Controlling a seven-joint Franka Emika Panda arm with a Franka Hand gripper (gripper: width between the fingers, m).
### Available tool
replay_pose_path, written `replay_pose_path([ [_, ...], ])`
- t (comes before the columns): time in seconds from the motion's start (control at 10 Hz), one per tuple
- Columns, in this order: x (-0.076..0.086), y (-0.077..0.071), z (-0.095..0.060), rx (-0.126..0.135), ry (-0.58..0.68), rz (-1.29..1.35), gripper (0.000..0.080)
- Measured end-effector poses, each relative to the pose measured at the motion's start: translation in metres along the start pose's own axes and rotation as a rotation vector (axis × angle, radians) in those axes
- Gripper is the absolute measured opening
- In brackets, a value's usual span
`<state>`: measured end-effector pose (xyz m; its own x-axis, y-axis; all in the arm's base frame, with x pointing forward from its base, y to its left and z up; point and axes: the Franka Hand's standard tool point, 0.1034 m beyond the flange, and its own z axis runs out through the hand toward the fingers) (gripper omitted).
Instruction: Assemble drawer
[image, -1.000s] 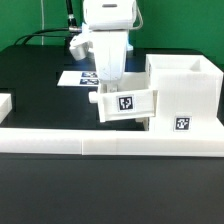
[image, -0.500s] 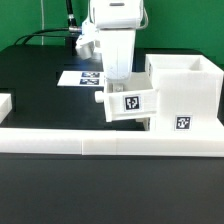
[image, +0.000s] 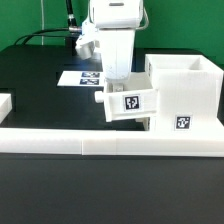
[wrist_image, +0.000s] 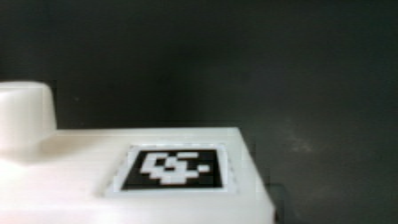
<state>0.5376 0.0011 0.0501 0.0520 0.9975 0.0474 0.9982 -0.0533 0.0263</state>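
Note:
My gripper (image: 117, 86) reaches down from above and is shut on a small white tray (image: 128, 104) of the drawer. The tray hangs just above the table, its tag facing the camera and a small knob (image: 96, 99) on its side toward the exterior view's left. Its other end is partly inside the large boxy housing (image: 186, 92), which stands at the exterior view's right with a tag low on its front. In the wrist view the tray (wrist_image: 89, 160) with its tag fills the lower part and my fingers do not show.
A long low white border wall (image: 100, 141) runs along the front of the black table. The marker board (image: 76, 78) lies flat behind my gripper. Another white piece (image: 5, 103) shows at the exterior view's left edge. Black cables lie at the back.
The gripper carried the tray only slightly toward the exterior view's right, further into the housing, and the tray hangs at about the same tilt. It has held still over the last half second.

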Motion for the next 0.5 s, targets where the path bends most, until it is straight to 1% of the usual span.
replay_pose_path([
  [0.3,0.0043,0.0006,-0.0001,-0.003,-0.010,-0.007,0.0045],
  [0.4,0.0082,0.0016,-0.0002,-0.015,-0.025,0.018,0.0045],
  [0.5,0.0082,0.0013,0.0000,-0.030,-0.031,0.050,0.0045],
])
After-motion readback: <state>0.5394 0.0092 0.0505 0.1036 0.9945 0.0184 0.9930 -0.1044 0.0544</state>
